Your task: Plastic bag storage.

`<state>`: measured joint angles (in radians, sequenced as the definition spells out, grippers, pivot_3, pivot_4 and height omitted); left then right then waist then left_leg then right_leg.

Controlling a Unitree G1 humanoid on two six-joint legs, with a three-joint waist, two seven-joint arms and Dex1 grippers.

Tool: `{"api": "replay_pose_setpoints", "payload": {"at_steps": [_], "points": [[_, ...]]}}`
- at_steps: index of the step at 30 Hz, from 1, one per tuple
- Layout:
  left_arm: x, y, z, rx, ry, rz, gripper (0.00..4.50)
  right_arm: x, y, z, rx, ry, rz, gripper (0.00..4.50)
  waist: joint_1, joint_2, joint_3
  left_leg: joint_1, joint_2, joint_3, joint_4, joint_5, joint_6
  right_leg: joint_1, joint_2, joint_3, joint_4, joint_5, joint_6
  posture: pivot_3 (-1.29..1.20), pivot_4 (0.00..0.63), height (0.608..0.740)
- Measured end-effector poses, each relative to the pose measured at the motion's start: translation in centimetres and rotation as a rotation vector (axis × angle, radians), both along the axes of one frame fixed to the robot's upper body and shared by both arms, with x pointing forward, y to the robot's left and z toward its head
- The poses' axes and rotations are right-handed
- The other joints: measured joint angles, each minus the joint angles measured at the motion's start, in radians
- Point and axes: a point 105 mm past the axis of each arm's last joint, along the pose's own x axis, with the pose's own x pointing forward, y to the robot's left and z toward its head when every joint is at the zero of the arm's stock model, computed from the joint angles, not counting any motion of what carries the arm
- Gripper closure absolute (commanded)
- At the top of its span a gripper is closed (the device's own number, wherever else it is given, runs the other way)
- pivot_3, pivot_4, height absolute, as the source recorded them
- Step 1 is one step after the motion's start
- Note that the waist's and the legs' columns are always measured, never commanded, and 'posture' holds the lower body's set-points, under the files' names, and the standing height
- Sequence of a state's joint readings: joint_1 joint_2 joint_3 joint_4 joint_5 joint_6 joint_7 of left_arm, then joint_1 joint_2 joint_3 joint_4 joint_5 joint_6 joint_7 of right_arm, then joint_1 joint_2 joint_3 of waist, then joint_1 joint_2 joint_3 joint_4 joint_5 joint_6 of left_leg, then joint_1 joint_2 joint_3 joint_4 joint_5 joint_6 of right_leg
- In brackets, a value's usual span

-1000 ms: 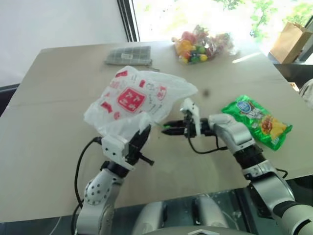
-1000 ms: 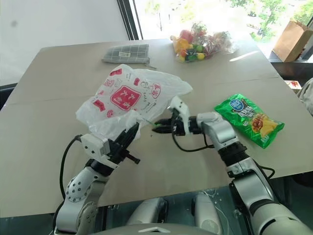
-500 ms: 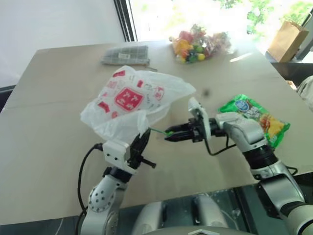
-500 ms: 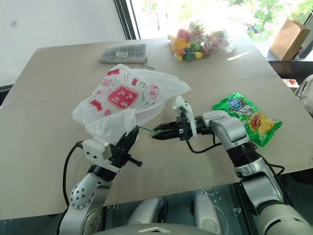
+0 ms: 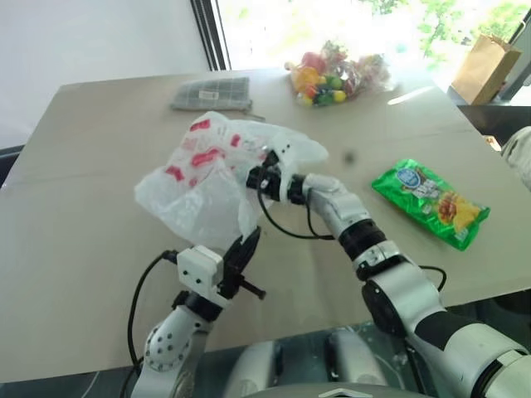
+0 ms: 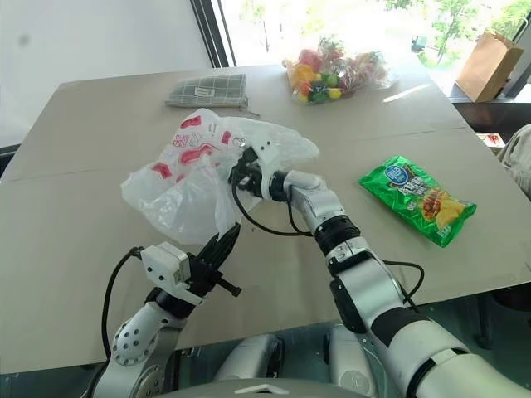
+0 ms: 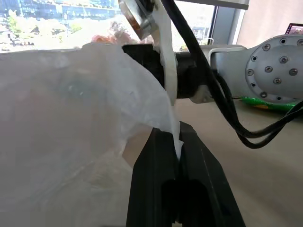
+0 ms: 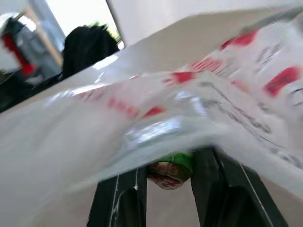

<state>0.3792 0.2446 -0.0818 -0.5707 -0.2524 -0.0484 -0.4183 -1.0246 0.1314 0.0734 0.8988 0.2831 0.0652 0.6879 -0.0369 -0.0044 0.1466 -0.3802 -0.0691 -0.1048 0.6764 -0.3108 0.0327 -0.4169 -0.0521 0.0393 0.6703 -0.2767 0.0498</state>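
Table [image 5: 99, 274]: pale wood-coloured top, carrying everything below; a dark window frame rises behind its far edge.
Plastic bag [image 5: 199, 186]: biggest soft thing, held up off the table near its middle, translucent white and crumpled; the side with the red prints is folded, so only red patches show at its 11 o'clock part.
Paper bag [image 5: 485, 70]: brown, standing off the table at 2 o'clock from the plastic bag, well apart.
Snack packet [image 5: 430, 203]: shiny green, flat on the table at 3 o'clock from the plastic bag, apart from both arms; a blue-white oval logo on it, words too small to read.
Clear bag of colourful items [image 5: 336, 73]: at the far edge, 1 o'clock from the plastic bag.
Grey checked pouch [image 5: 211, 93]: flat at the far edge, 12 o'clock from the plastic bag.
Right gripper [image 6: 239, 174]: pushed against the plastic bag's 3 o'clock side, fingers narrowly apart with a small green-and-red item between them, bag film draped over the tips; its black cable loops beneath.
Left gripper [image 7: 179, 142]: at the plastic bag's 6 o'clock, fingers pinched tight on a lower corner of the film.
Writing: red characters on the plastic bag, not readable.
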Motion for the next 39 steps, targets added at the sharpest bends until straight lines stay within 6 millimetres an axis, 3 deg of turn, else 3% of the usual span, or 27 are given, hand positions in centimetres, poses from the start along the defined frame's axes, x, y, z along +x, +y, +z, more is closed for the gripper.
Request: {"api": "replay_pose_setpoints", "payload": {"at_steps": [3,9,11,15,17,19,22,24,26,30,35,37,39], "points": [[-0.1,0.0,0.1,-0.002,-0.004,0.001,4.50,2.1,-2.1,1.7,0.116,-0.027,-0.167,3.77,-0.005,0.000,0.000,0.000,0.000,0.001,0.000,0.000,0.000,0.000,0.001,0.000,0.002,0.000,0.000,0.00,0.150,0.740],[0.0,0.2,0.5,-0.023,-0.017,0.005,4.50,3.9,-5.8,2.8,0.198,-0.072,-0.348,3.77,-0.008,0.001,0.000,0.000,0.001,0.003,0.001,0.000,-0.001,-0.003,0.001,0.001,0.006,0.000,0.000,0.00,0.150,0.740],[0.2,0.9,0.8,-0.041,-0.023,0.034,4.50,4.2,-7.1,3.9,0.178,-0.122,-0.366,3.77,-0.008,0.001,0.000,0.000,0.001,0.004,0.003,0.000,-0.001,-0.003,0.001,0.002,0.008,0.000,0.000,0.00,0.150,0.740],[0.4,1.1,1.2,-0.064,-0.036,0.039,4.50,3.5,-7.2,3.9,0.129,-0.122,-0.296,3.77,-0.007,0.001,0.000,0.000,0.002,0.004,0.004,0.000,-0.001,-0.003,0.001,0.002,0.008,0.000,0.000,0.00,0.150,0.740],[0.8,1.3,1.6,-0.092,-0.047,0.045,4.50,2.8,-6.8,2.2,0.087,-0.054,-0.252,2.73,-0.008,0.001,0.000,0.000,0.002,0.003,0.004,0.000,-0.001,-0.003,0.001,0.003,0.008,0.000,0.000,0.00,0.150,0.740],[1.0,1.6,2.0,-0.104,-0.054,0.054,4.50,2.4,-6.3,-0.1,0.045,0.043,-0.229,2.00,-0.008,0.001,0.000,0.000,0.002,0.004,0.004,0.000,-0.001,-0.003,0.001,0.003,0.009,0.000,0.000,0.00,0.150,0.740],[1.4,1.7,2.3,-0.132,-0.053,0.056,4.50,2.3,-5.8,-1.4,-0.034,0.074,-0.239,0.46,-0.007,0.001,0.000,0.000,0.001,0.004,0.005,0.000,-0.001,-0.003,0.001,0.002,0.009,0.000,0.000,0.00,0.150,0.740],[1.6,1.6,2.5,-0.135,-0.060,0.052,4.50,2.3,-5.7,-1.8,-0.086,0.065,-0.244,0.06,-0.005,0.001,0.000,0.000,0.001,0.004,0.005,0.000,-0.001,-0.003,0.001,0.002,0.009,0.000,0.000,0.00,0.150,0.740],[1.6,1.6,2.4,-0.135,-0.056,0.051,4.50,2.2,-5.9,-2.2,-0.118,0.083,-0.224,0.06,-0.005,0.001,0.000,-0.001,0.001,0.004,0.005,0.000,-0.001,-0.003,0.001,0.002,0.008,0.000,0.000,0.00,0.150,0.740],[1.8,1.7,2.2,-0.140,-0.042,0.055,4.50,-0.1,-8.0,-1.9,-0.194,0.047,-0.057,0.06,0.002,0.001,0.000,-0.003,0.001,0.002,0.006,0.000,-0.001,-0.003,0.000,0.002,0.007,0.000,0.000,0.00,0.150,0.740],[2.0,1.5,1.8,-0.136,-0.028,0.055,4.50,-7.1,-13.7,-1.4,-0.262,0.052,0.241,0.06,0.020,0.001,0.000,-0.004,0.001,0.000,0.007,0.000,0.000,-0.002,0.000,0.001,0.005,0.000,0.000,0.00,0.150,0.740],[2.1,1.2,1.4,-0.130,-0.017,0.045,4.50,-8.8,-15.5,-0.6,-0.253,0.004,0.262,0.06,0.019,0.001,0.000,-0.002,0.002,0.001,0.006,0.000,0.000,-0.001,0.000,0.002,0.006,0.000,0.000,0.00,0.150,0.740],[2.0,0.8,1.2,-0.124,-0.012,0.034,4.50,-9.2,-17.1,0.5,-0.244,-0.075,0.207,0.06,0.019,0.001,0.000,0.000,0.002,0.001,0.006,0.000,0.000,0.001,0.001,0.002,0.006,0.000,0.000,0.00,0.150,0.740]]}}
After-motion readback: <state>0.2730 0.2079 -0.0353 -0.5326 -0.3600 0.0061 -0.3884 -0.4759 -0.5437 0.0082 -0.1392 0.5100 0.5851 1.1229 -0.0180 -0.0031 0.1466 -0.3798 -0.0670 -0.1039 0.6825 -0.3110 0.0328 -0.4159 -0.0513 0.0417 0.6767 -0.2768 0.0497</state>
